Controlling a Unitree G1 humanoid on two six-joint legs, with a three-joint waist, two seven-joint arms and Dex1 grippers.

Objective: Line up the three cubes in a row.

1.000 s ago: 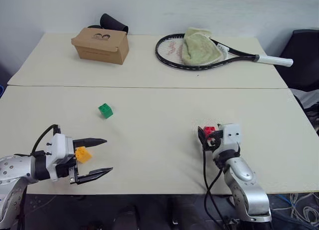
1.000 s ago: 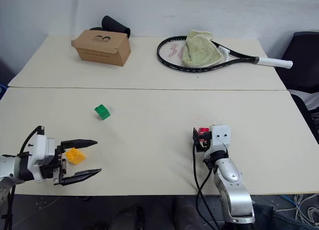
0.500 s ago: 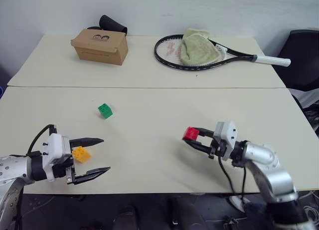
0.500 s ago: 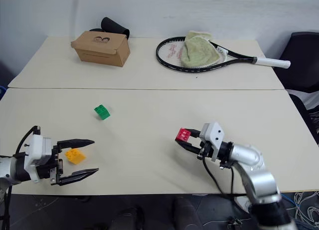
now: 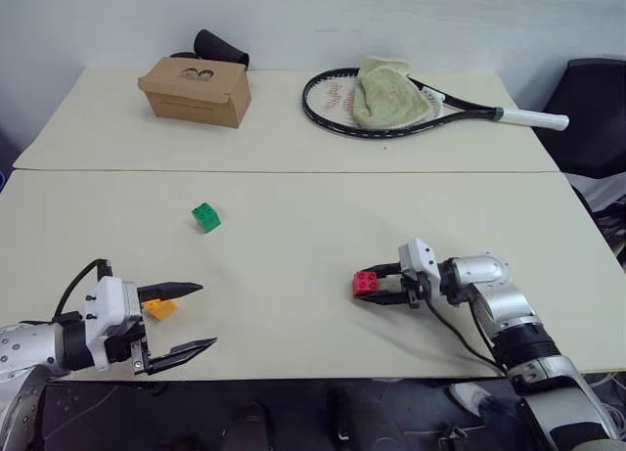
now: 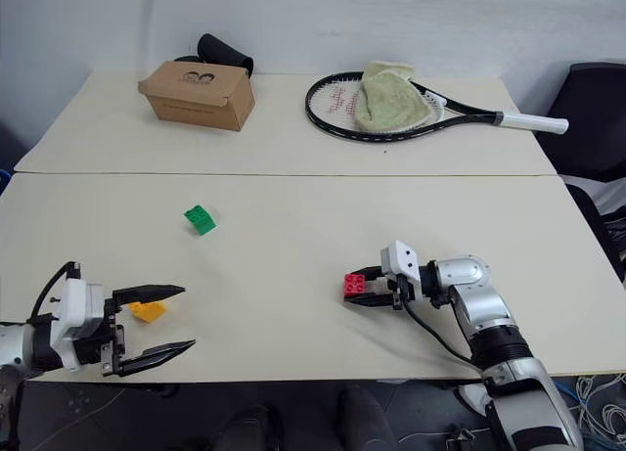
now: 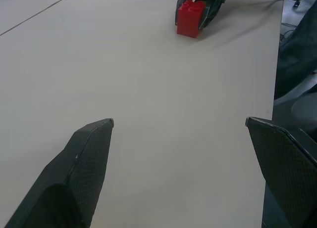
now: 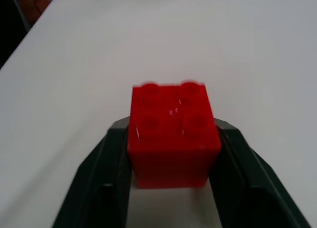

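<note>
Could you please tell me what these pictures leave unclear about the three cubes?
- Yellow cube: partly hidden behind the left claw in the head views.
- Red cube: its sides are covered by the right claw; whether it rests on the table is unclear.

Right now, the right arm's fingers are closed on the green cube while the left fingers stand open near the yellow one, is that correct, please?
Not quite: the right fingers hold the red cube, as the right wrist view shows. The green cube sits alone on the table. The left fingers do stand open by the yellow cube.
</note>
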